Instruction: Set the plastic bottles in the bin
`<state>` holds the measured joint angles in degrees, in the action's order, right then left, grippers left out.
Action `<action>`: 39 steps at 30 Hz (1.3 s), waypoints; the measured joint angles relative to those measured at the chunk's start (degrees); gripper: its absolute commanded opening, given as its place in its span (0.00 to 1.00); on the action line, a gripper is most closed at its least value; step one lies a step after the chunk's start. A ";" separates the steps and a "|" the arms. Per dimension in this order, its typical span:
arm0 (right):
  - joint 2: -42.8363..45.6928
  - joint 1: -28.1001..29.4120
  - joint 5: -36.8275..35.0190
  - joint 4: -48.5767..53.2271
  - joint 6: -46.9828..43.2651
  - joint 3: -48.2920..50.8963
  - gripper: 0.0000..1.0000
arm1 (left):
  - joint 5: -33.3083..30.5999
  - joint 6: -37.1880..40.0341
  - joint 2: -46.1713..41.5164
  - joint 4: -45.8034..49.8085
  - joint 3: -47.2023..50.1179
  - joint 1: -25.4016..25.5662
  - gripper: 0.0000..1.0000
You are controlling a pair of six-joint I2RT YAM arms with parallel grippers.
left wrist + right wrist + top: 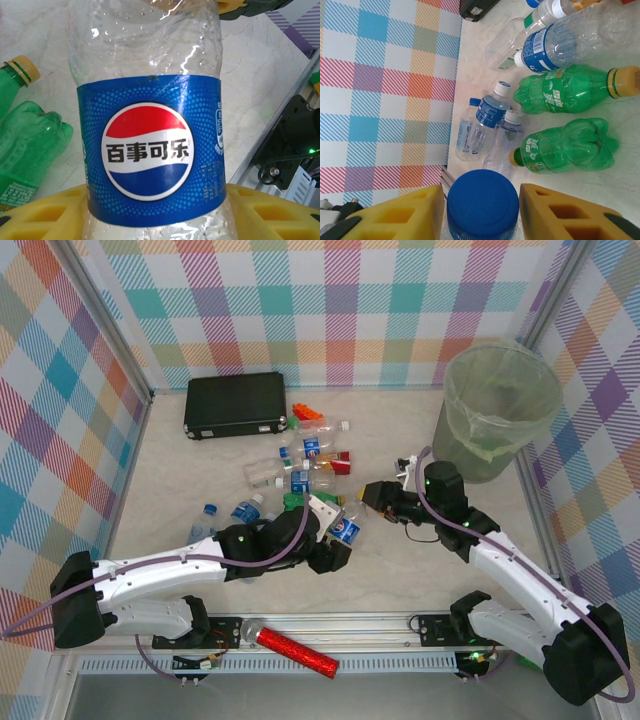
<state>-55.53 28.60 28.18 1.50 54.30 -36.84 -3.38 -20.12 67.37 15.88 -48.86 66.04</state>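
The left gripper (333,552) is clamped on a clear, blue-labelled bottle (150,150), offering it to the right gripper (482,212), whose fingers flank its blue cap (482,197); whether they press it cannot be told. This is likely a handover, since the bin (470,455) stands at the right, apart from the other bottles (290,475).

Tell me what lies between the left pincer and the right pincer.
A clear Pepsi bottle. The top view shows it spanning from the left pincer to the right pincer, which straddles its blue cap in the right wrist view.
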 measured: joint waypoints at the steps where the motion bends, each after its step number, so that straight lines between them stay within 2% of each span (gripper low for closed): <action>1: -0.04 0.00 0.00 -0.04 0.20 0.00 0.34 | 0.07 -0.02 0.00 0.00 0.00 0.00 0.53; 3: -0.09 -0.02 -0.02 -0.07 0.39 0.00 0.29 | 0.13 -0.02 0.02 0.02 -0.02 -0.02 0.53; 5: -0.09 -0.02 -0.02 -0.11 0.44 0.00 0.29 | 0.13 -0.04 0.02 0.07 -0.02 0.00 0.55; 10: 0.15 -0.02 -0.35 0.37 0.31 -0.13 0.28 | 0.15 -0.07 0.13 0.07 -0.11 -0.02 0.69; 13: 0.35 0.00 -1.38 2.86 -0.55 -1.68 0.30 | 0.04 0.26 0.39 0.07 -0.50 0.00 0.99; 22: -0.50 -0.09 -11.50 17.18 -10.08 -17.44 0.33 | -1.70 0.00 -1.70 0.70 -2.29 0.00 0.99; 30: -6.75 -0.68 -28.35 30.51 -22.38 -36.33 0.33 | -5.31 -0.02 -8.81 2.19 -2.29 0.00 1.00; 39: -12.48 -3.06 -45.07 37.24 -35.58 -53.29 0.33 | -8.04 -0.24 -15.13 3.50 -0.15 0.00 0.99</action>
<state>-68.01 25.54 -16.88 38.74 18.72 -90.13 -11.42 -20.36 52.25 19.38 -49.01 66.04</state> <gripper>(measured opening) 0.332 0.995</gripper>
